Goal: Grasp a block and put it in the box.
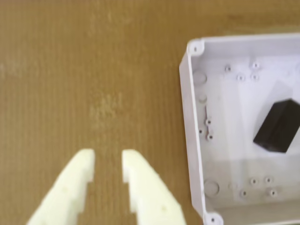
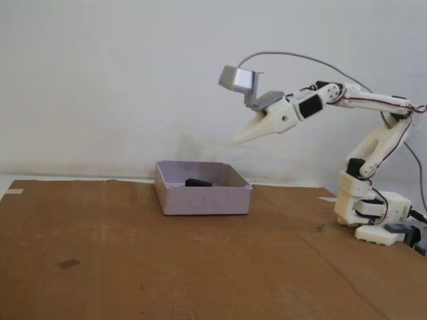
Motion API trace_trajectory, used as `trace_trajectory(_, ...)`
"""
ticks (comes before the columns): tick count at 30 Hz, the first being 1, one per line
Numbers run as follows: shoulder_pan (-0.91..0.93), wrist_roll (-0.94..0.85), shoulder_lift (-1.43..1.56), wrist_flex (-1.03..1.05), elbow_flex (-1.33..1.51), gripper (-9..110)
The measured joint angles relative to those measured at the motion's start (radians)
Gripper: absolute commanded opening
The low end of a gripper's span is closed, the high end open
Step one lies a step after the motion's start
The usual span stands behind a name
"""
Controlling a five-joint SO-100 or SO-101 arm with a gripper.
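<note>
Block (image 1: 280, 127): lies tilted on the floor of the box, black, touching nothing else.
Box (image 2: 203, 199): rests on the brown cardboard-covered counter (image 2: 133, 267).
Gripper (image 1: 108, 164): fingers slightly apart, empty, raised in the air beside the box.

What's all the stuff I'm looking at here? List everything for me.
box: one, pale lavender-grey, on the cardboard, left of the arm in the fixed view.
block: one, black, lying inside the box.
cardboard sheet: one, brown, covering the table.
wall: one, white, behind everything.
camera housing: one, grey-silver, mounted above the hand.
cable: one, grey, arching from the camera over the arm.
arm: one, white, on the right in the fixed view.
hand: one, cream-white, empty, fingers slightly apart, raised beside the box.
</note>
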Motion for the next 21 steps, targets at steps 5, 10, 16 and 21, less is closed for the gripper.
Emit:
trace_trajectory(5,0.000,0.000,0.144,0.000,0.149,6)
trace_trajectory(10,0.000,0.000,0.282,0.000,0.301,6)
trace_trajectory(16,0.000,0.000,0.451,0.000,0.468,6)
trace_trajectory(21,0.000,0.000,0.591,0.000,0.597,6)
